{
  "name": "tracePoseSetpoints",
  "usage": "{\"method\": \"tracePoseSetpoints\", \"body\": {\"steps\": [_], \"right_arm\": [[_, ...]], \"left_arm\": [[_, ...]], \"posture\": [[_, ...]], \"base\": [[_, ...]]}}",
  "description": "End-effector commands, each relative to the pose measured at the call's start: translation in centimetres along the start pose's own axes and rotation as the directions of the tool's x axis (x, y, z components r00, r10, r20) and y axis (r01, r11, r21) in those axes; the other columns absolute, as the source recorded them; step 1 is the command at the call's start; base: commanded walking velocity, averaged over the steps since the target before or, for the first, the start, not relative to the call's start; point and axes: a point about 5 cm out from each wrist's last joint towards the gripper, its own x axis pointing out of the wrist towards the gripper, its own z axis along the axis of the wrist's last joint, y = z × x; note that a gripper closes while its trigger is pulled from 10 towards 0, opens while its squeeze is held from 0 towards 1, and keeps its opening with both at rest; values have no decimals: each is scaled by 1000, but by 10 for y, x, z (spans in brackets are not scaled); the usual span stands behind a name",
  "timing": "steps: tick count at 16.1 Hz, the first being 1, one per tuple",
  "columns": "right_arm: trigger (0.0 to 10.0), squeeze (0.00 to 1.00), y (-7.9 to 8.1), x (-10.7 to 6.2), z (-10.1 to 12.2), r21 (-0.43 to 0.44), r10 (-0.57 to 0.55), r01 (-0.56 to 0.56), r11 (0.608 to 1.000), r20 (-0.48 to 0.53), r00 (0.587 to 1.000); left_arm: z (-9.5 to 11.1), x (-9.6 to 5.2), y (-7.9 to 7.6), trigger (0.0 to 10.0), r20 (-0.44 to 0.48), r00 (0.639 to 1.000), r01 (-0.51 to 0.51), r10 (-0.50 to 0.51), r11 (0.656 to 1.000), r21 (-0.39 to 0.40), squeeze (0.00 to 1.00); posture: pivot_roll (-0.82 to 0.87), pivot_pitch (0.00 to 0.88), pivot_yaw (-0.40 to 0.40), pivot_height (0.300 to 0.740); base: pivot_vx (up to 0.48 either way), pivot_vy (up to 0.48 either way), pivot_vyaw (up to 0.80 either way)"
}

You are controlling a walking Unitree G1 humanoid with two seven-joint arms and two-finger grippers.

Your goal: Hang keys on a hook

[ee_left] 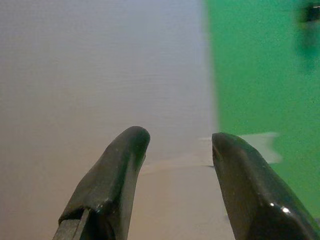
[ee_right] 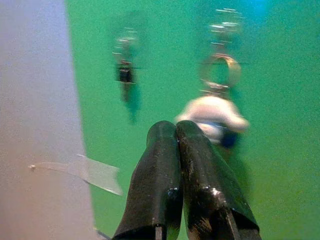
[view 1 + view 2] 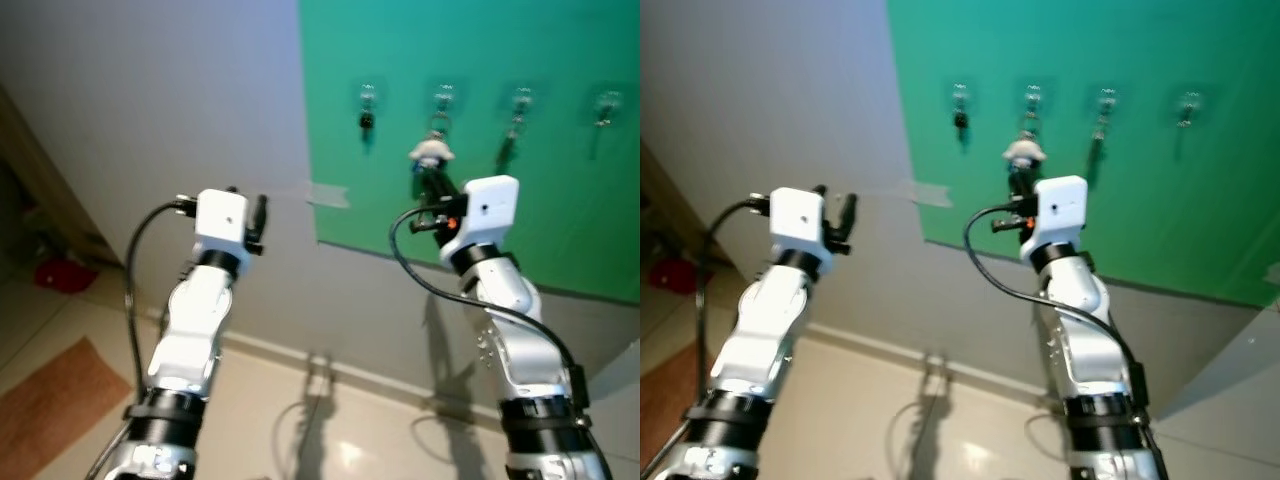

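**Onlooker A:** Right wrist view: the right gripper [image 2: 176, 131], its two black fingers pressed together, pointing at a small white-and-blue figurine keychain [image 2: 214, 116] that hangs by a brass-coloured ring [image 2: 220, 71] from a clear shiny wall hook [image 2: 225, 22] on the green wall panel [image 2: 165, 60]. Whether the fingertips pinch the lower edge of the keychain or only sit in front of it, I cannot tell. No key blade can be made out; the picture is soft.

**Onlooker B:** Left eye view: the same arm reaches up to the second of four hooks in a row. A dark key [image 3: 366, 122] hangs on the first hook, another dark key [image 3: 508, 148] on the third, and a small, thin key on the fourth. The left gripper [image 3: 260, 222] is raised before the plain grey wall [image 3: 150, 90].

**A:** Left wrist view: that gripper's fingers [image 1: 112, 170] are spread, with nothing between them. A strip of clear tape [image 1: 255, 142] crosses the panel's edge.

**B:** Risk, as I judge it: if the fingers do grip the figurine, drawing back would lift the ring off the hook and drop the keychain. A sideways nudge could knock the neighbouring key.

**A:** The wrist camera best shows the ring looped at the hook; the head cameras give the row of hooks and both arms.
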Motion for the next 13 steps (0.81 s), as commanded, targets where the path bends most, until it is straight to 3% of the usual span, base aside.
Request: {"method": "tracePoseSetpoints", "body": {"steps": [1, 11, 13], "right_arm": [[10000, 0, 0, 0, 4, 11, -3, 2, 1000, 22, 1000], [10000, 0, 1, -6, 10, 46, 13, -15, 999, 48, 999], [10000, 0, 7, -4, 16, 71, 53, -58, 996, 69, 996]], "left_arm": [[5, 3, 3, 10000, 13, 1000, -1, 1, 1000, 20, 0], [4, 6, -1, 10000, 7, 999, 48, -48, 998, 31, 0], [5, 6, 2, 10000, 7, 999, 47, -46, 999, -10, 0]], "posture": [[-131, 0, 88, 740], [-147, 0, 118, 740], [-141, 0, 116, 740]], "base": [[0, -424, 0], [0, -423, 0], [0, 0, 0]]}}
